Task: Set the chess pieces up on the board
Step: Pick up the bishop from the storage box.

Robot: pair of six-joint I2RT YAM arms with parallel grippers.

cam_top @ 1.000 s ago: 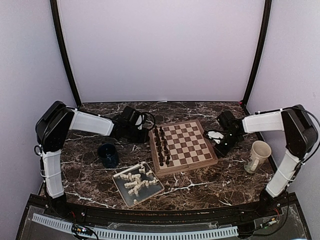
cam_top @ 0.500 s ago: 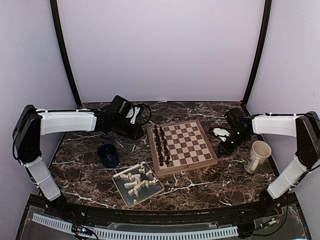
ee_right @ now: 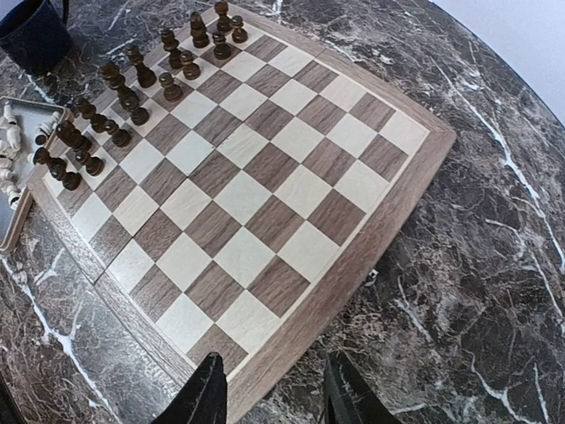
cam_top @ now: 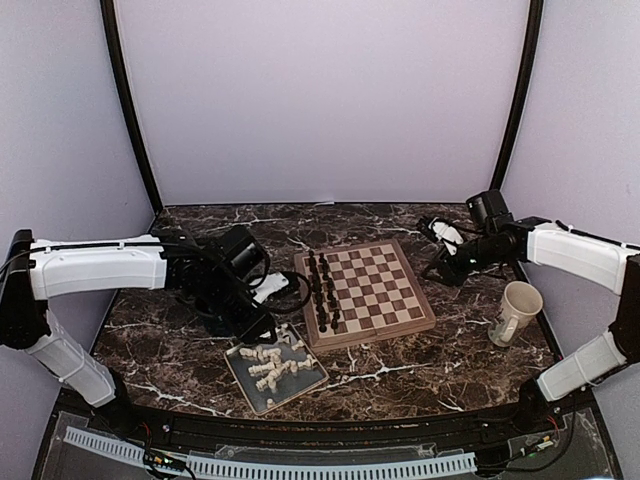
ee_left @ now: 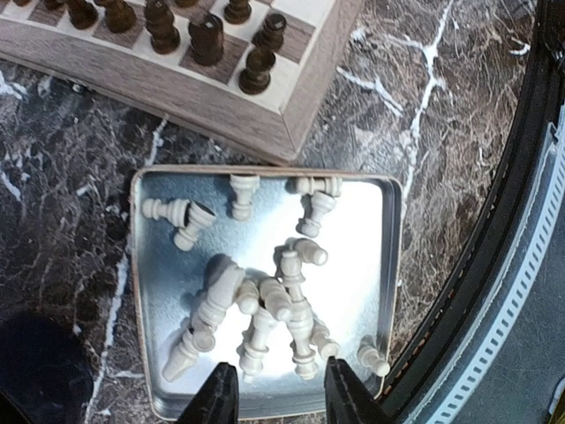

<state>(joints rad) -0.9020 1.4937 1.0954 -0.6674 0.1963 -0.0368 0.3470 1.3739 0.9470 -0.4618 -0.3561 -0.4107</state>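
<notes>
Several cream-white chess pieces (cam_top: 272, 365) (ee_left: 265, 300) lie in a heap in a grey metal tray (cam_top: 260, 398) (ee_left: 168, 265) in front of the board's near left corner. The wooden board (cam_top: 375, 285) (ee_right: 265, 177) (ee_left: 177, 97) carries dark pieces (cam_top: 322, 290) (ee_right: 115, 97) (ee_left: 203, 35) in two rows along its left side; its other squares are bare. My left gripper (cam_top: 265, 325) (ee_left: 274, 397) hangs open over the tray, nothing between its fingers. My right gripper (cam_top: 440, 262) (ee_right: 275, 393) is open above the board's right edge, empty.
A cream mug (cam_top: 515, 310) stands right of the board. A dark blue mug (ee_right: 35, 31) sits left of the board, hidden by the left arm in the top view. The table's black front rail (ee_left: 494, 291) runs close beside the tray.
Both grippers have opened. The left arm swung from behind the board's left side forward to over the tray. The right arm lifted and pulled back towards the far right.
</notes>
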